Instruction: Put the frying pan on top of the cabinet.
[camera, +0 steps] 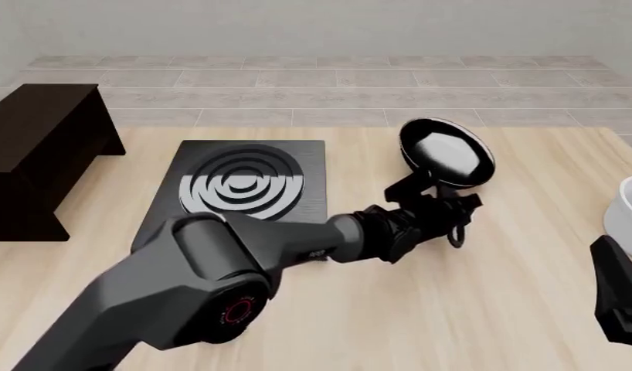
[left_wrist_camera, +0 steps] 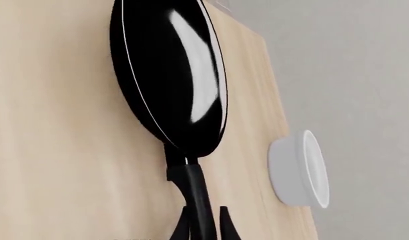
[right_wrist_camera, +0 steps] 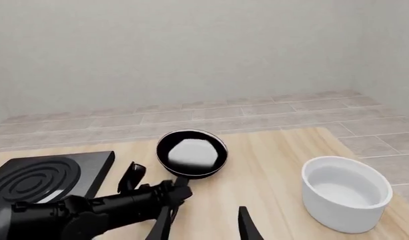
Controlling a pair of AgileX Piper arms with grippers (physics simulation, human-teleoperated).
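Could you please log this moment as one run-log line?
left gripper: holding frying pan handle | pan: lifted off table, tilted | cabinet: top bare | right gripper: open, idle

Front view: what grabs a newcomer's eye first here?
The long left arm sweeping in from the lower left, its left gripper closed on the handle of the frying pan, which is held up right of the stove plate with a bright white glare inside. Then the cabinet, a big dark box at the far left, and the white bowl at the right edge.
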